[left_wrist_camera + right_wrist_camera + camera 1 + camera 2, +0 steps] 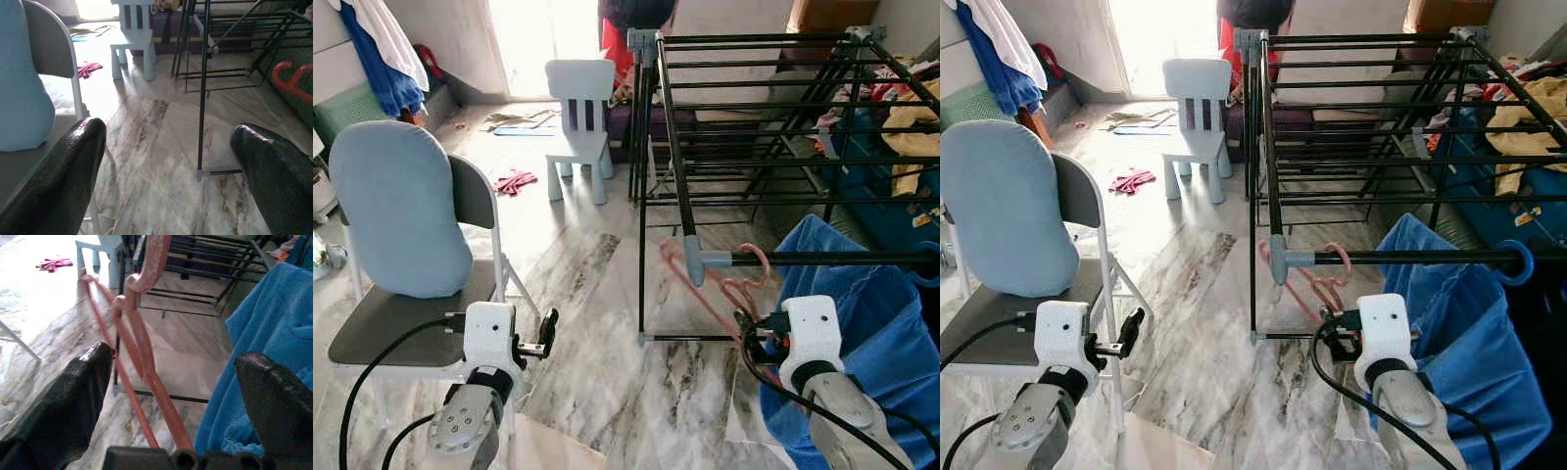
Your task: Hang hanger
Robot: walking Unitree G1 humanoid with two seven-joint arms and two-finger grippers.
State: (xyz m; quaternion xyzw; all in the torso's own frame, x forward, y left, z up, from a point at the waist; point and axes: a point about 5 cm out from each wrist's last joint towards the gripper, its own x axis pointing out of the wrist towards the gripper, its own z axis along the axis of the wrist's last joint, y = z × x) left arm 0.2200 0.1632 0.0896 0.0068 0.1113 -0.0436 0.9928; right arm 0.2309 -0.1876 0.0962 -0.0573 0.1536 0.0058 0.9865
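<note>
Marble floor (597, 323) with grey veining runs through a sunlit room. In the left eye view, a black metal drying rack (754, 117) stands ahead and to the right, and a pink hanger (720, 284) has its hook over the rack's near rail by the grey corner joint, its body sloping down toward the robot. The right gripper (751, 328) sits just below and in front of it, beside a blue cloth (862, 323) draped on the right. To the left stands a folding chair (401, 323) with a pale blue cushion (396, 206); farther back is a small light-blue child's chair (579, 108).

In the right eye view, the left gripper (1126, 333) hovers over the floor beside the folding chair, well apart from the hanger.

The left wrist view looks between two spread black fingers (63, 171) with nothing between them, toward the floor and a rack leg.

In the right wrist view, the hanger's pink bars rise away between the wide-spread fingers, closer to one finger (73, 396), not pinched by either. Its long axis runs up and away from this gripper toward the rail. The hook appears to rest on the rail, so the right arm, much the nearer, likely only needs to draw back cleanly without snagging it.
</note>
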